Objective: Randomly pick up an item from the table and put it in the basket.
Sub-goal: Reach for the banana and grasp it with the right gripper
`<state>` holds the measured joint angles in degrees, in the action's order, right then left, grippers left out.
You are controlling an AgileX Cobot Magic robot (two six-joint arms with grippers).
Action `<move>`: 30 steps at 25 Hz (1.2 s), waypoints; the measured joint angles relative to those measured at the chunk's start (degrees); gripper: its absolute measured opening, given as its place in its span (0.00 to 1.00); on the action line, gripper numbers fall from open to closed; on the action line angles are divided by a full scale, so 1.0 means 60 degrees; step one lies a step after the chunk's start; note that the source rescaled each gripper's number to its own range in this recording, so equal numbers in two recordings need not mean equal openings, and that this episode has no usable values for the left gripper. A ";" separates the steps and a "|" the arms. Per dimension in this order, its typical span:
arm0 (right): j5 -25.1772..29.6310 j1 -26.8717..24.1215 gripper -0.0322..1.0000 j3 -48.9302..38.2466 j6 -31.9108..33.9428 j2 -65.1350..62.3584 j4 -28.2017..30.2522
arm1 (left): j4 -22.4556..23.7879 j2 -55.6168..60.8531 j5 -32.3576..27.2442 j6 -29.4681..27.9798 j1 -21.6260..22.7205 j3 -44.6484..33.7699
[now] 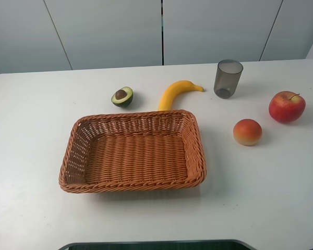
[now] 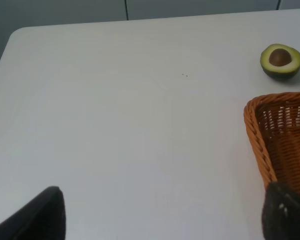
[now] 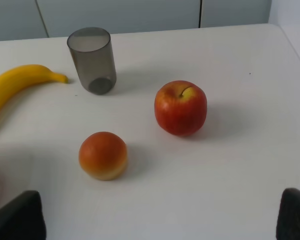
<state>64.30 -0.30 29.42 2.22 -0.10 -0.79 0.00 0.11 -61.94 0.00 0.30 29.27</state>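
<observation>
Banana (image 1: 173,94) lay upper centre, long axis slanting toward upper right, seemingly nearer the right pincer (image 3: 155,220), which gaped wide, empty.

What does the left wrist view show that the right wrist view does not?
Only the left wrist view: the avocado, a basket corner, the left gripper. Only the right wrist view: the banana, the cup, the apple, an orange-red fruit, the right gripper. Both: the table; an orange sliver at the right wrist view's edge may be the basket.
</observation>
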 joint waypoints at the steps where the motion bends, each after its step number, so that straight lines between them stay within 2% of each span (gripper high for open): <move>1: 0.0179 0.0023 1.00 0.0157 0.0000 0.0080 -0.0037 | 0.0000 0.0000 0.0000 0.0000 0.0000 0.0000; 4: 0.0588 0.0051 1.00 0.0732 0.0000 0.0920 -0.0037 | 0.0000 0.0000 0.0000 0.0000 0.0000 0.0000; 13: 0.0546 0.0051 1.00 0.3083 0.0000 0.4894 -0.0037 | 0.0000 0.0000 0.0000 0.0000 0.0000 0.0000; 20: 0.0122 0.0099 1.00 0.3550 0.0017 0.7859 -0.0250 | 0.0000 0.0000 0.0000 0.0000 0.0000 0.0000; 25: -0.0933 0.1101 1.00 0.3678 0.0489 1.0216 -0.0573 | 0.0000 0.0000 0.0000 0.0000 0.0000 0.0000; 30: -0.1146 0.1906 1.00 0.4974 0.0590 1.2415 -0.0612 | 0.0000 0.0000 0.0000 0.0000 0.0000 0.0000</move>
<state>57.42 11.13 59.27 5.77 74.39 -4.46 0.00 0.11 -61.94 0.00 0.30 29.27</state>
